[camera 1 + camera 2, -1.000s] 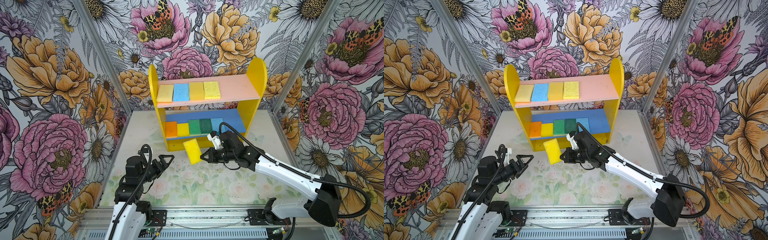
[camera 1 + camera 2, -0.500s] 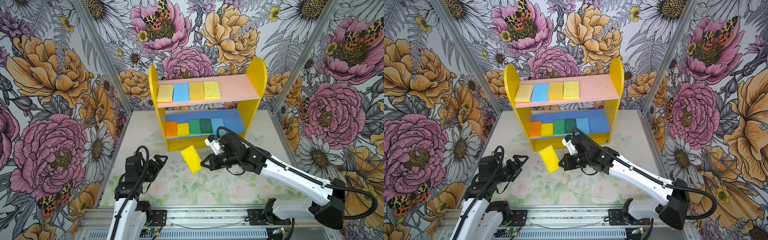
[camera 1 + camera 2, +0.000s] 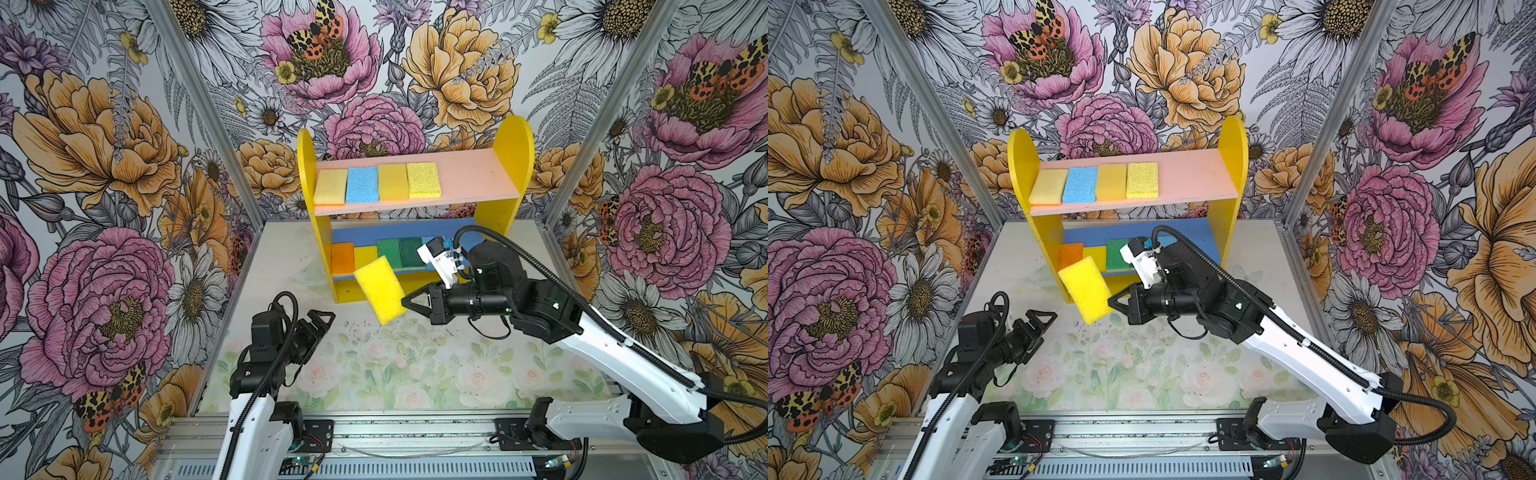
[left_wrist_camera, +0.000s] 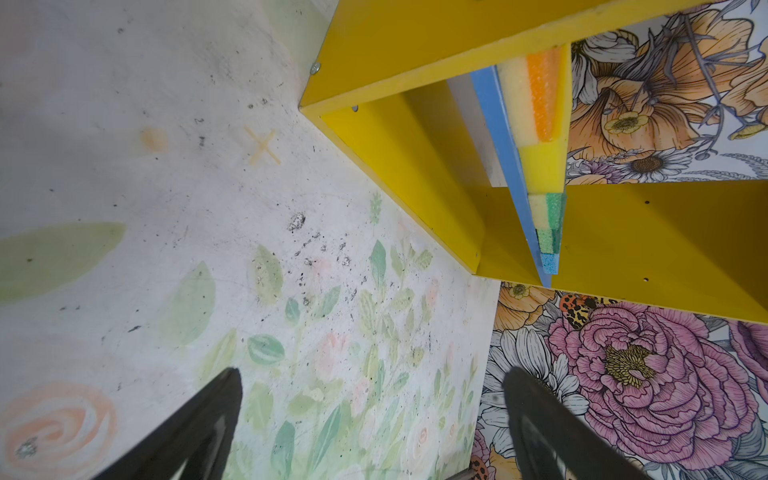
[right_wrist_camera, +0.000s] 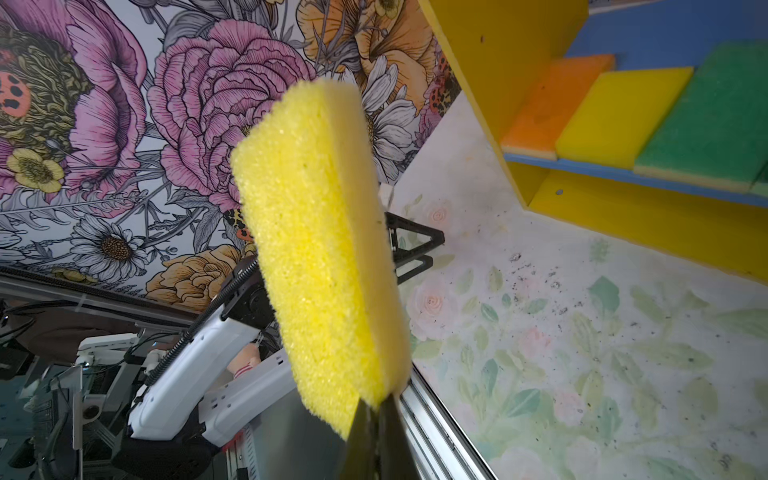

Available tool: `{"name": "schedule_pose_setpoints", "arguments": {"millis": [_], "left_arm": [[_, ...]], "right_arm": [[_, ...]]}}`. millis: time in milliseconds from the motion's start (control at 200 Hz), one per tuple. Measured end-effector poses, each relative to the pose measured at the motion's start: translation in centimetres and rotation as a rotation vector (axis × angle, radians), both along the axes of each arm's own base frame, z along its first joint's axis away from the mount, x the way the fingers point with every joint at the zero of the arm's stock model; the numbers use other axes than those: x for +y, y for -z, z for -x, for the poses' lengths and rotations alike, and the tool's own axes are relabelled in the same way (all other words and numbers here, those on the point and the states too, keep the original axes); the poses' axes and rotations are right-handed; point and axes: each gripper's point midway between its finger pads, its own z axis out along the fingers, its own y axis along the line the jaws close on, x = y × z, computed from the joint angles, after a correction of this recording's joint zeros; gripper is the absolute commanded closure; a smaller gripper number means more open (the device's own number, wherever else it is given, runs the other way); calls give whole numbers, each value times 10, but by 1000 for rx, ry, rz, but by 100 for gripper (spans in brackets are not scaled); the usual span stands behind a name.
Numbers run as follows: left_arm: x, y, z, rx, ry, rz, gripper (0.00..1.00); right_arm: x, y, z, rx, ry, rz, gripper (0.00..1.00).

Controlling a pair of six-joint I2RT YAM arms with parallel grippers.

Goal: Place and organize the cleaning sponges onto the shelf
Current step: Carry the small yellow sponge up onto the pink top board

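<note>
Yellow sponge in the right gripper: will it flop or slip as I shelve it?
Probably holds shape: the yellow sponge juts straight from the right gripper, pinched near one corner, without sagging. Its open-pored foam suggests it is very light. That corner grip may let it pivot if it bumps the shelf.

The yellow sponge (image 5: 320, 249) in front of the shelf (image 3: 513, 166) is coarse, open-pored foam, rough and matt. The shelf looks like painted wood, smooth with a dull sheen, its side panel fixed with small metal screws (image 4: 315, 67). The table (image 3: 415, 365) before the shelf is a matt printed sheet, scuffed and speckled. The arm (image 3: 623, 357) to the shelf's right wears glossy white plastic shells.
</note>
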Motion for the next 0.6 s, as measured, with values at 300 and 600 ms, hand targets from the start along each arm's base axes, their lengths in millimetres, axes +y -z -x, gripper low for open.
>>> {"name": "schedule_pose_setpoints", "arguments": {"millis": [300,600], "left_arm": [[-4,-2,2,-2,23,24,1],[-9,-8,1,-20,51,55,1]], "right_arm": [[-51,-79,-78,-111,249,-73,100],[-104,-97,-160,-171,499,75,100]]}}
